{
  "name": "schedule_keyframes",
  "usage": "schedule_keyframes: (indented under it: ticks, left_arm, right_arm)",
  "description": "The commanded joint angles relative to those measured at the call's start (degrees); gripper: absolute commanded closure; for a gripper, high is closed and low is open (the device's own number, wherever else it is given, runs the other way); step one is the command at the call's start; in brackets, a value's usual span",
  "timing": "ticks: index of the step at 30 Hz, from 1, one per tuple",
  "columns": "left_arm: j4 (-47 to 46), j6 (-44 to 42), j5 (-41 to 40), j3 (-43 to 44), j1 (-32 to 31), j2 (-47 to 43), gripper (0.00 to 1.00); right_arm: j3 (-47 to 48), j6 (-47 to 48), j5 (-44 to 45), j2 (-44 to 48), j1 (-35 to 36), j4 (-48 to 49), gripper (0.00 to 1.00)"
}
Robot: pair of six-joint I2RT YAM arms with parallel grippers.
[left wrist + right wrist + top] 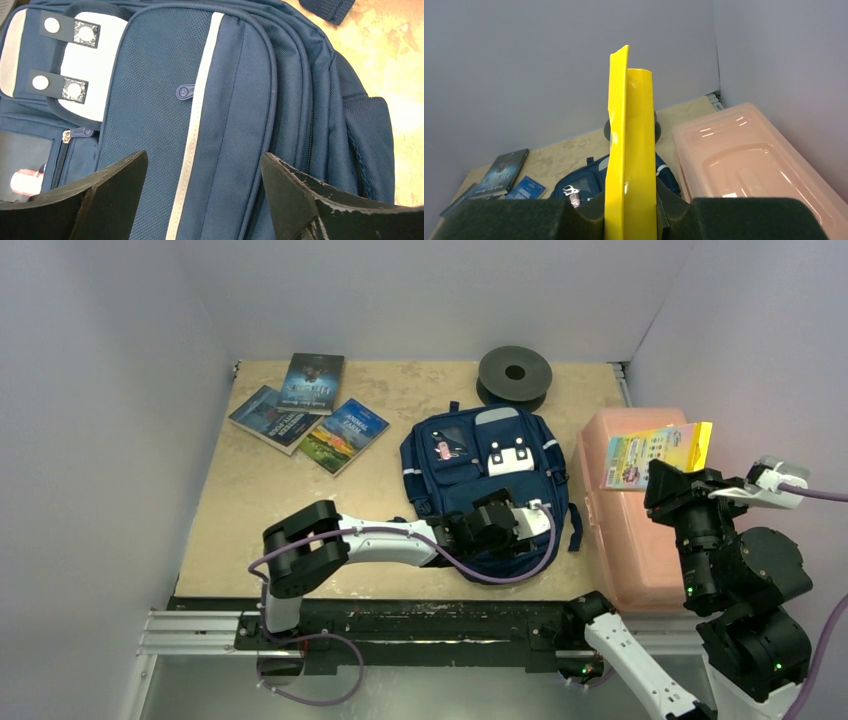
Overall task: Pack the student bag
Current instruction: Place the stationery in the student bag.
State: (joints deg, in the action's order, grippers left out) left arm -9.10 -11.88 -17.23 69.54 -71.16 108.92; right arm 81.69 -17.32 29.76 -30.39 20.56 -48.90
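The student bag (470, 475) is a navy backpack with white trim, lying flat mid-table with its front up. My left gripper (530, 518) hovers low over the bag's near right part. In the left wrist view, that gripper (205, 160) is open, its black fingers (115, 175) spread either side of the bag's (225, 100) white stripe, holding nothing. My right gripper (670, 485) is raised at the right, shut on a flat yellow pack (655, 453) with a colourful printed face. In the right wrist view the yellow pack (631, 145) stands upright between that gripper's (631, 215) foam pads.
A pink translucent box (630, 530) with its lid on stands right of the bag, under the right gripper. Three books (310, 380) (270, 418) (343, 435) lie at the back left. A dark spool (515, 373) sits behind the bag. Walls close in the table.
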Motion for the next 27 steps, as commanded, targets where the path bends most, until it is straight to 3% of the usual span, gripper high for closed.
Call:
schedule_keyframes:
  ticks: [1,8,12,19,22,27]
  left_arm:
    - [2.54,-1.41,2.44,3.96,-0.04,2.52,0.13]
    - [3.48,-1.72,1.92,5.0,-0.21,3.31,0.14]
    - [5.75,-2.74,-9.15,7.99,-0.04,6.11,0.37]
    - [5.61,5.74,-11.87,4.1,3.16,-1.03,0.93]
    - [5.95,11.08,-5.72,2.27,4.3,-6.02,1.0]
    - [12.68,23.09,3.46,4.19,8.82,-10.4,1.0]
  right_arm:
    - [-0.3,-0.3,-2.25,0.32,0.24,4.15,0.93]
    - [-0.34,-0.39,-3.84,-0.08,0.16,4.16,0.94]
    - [-0.71,-1.37,-5.64,-0.32,0.21,4.08,0.94]
    - [-2.09,-5.18,-6.87,-3.5,0.24,-2.58,0.91]
    - [-4.12,-9.78,-10.24,-5.45,0.24,-5.61,0.91]
    - [-9.63,-17.46,-17.38,-8.11,0.23,-5.42,0.97]
